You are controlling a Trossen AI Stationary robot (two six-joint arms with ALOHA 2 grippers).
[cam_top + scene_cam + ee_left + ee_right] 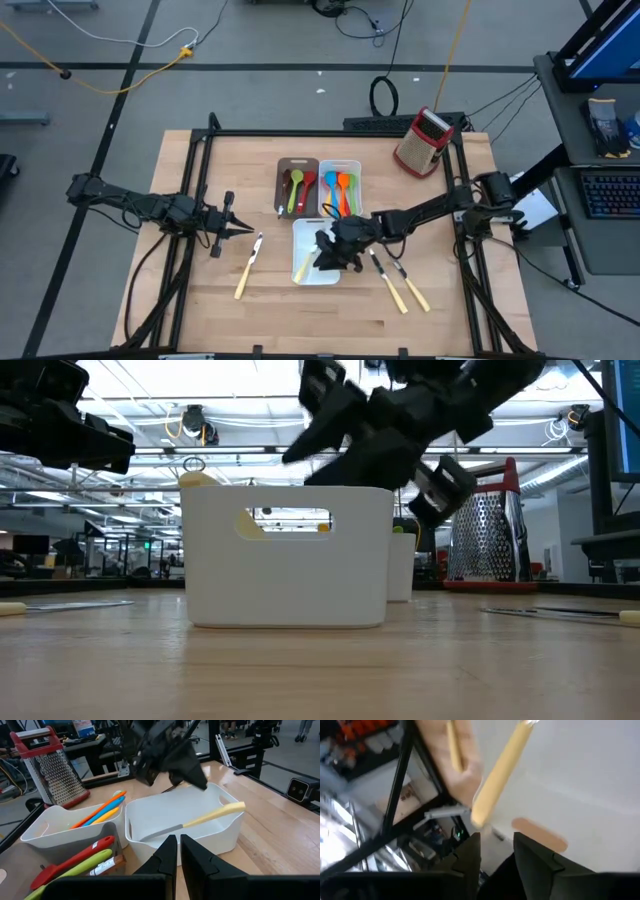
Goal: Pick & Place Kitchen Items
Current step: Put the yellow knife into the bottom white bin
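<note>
One knife binned, three to go.
The right gripper [327, 252], jaws parted, hovers above the front white tray [330, 277] holding a cream-handled knife [192, 824]; three knives [400, 285] lie on the worktop [200, 300]. The left gripper [240, 228] waits clenched.

Overhead downward view, level tabletop view, two wrist close-ups, sharing white tray [318, 272]

knife [200, 820] — cream handle, tilted in white tray [227, 832] | three knives [400, 283] — tabletop
</note>
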